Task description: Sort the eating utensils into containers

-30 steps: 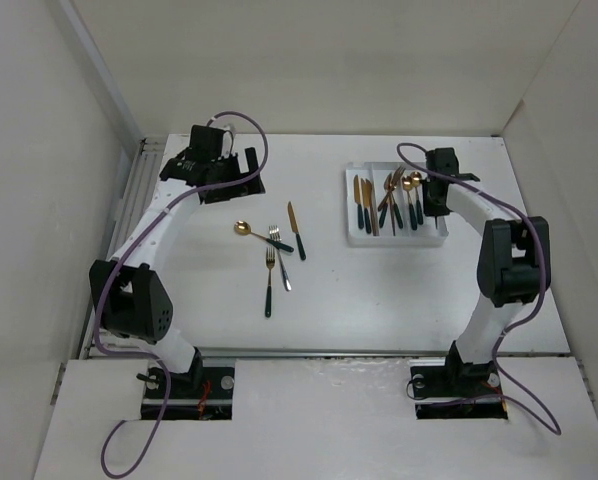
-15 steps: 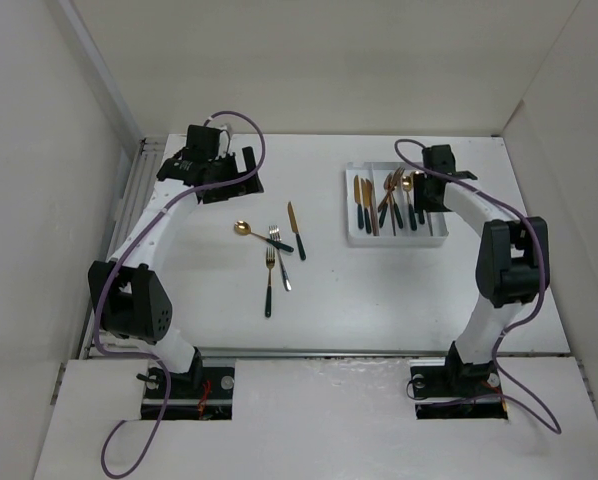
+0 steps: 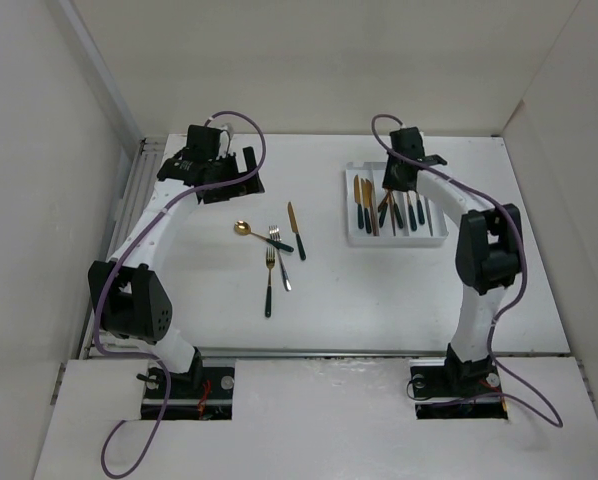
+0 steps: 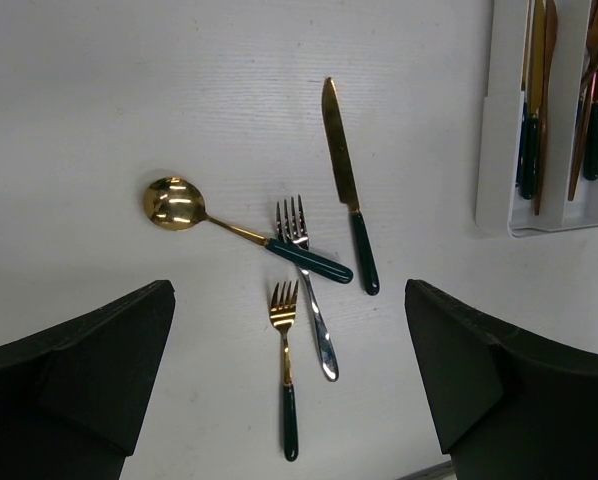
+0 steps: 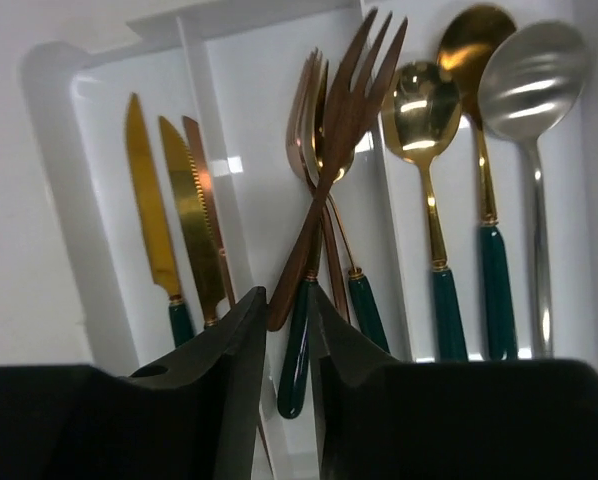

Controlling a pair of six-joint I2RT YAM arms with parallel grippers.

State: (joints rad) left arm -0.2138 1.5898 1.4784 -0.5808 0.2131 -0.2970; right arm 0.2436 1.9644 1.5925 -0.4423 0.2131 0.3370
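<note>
Several utensils lie loose mid-table: a gold spoon (image 3: 243, 228) (image 4: 174, 202), a silver fork (image 3: 281, 262) (image 4: 314, 310), a gold fork with a teal handle (image 3: 269, 285) (image 4: 285, 370) and a gold knife (image 3: 295, 228) (image 4: 341, 160). My left gripper (image 3: 229, 182) (image 4: 289, 400) is open and empty above them. The white three-compartment tray (image 3: 348, 238) (image 5: 99, 200) holds knives on the left, forks in the middle and spoons on the right. A copper fork (image 5: 329, 170) lies slanted across the middle compartment. My right gripper (image 3: 392, 186) (image 5: 289, 310) hovers over the fork handles, jaws almost together, holding nothing that I can see.
White walls enclose the table on the left, back and right. A slotted strip (image 3: 131, 190) runs along the left edge. The tray's near end also shows in the left wrist view (image 4: 494, 150). Purple cables loop off both wrists.
My right gripper has moved left and farther back, from over the spoon compartment to over the fork compartment. The left arm and the loose utensils have not moved.
</note>
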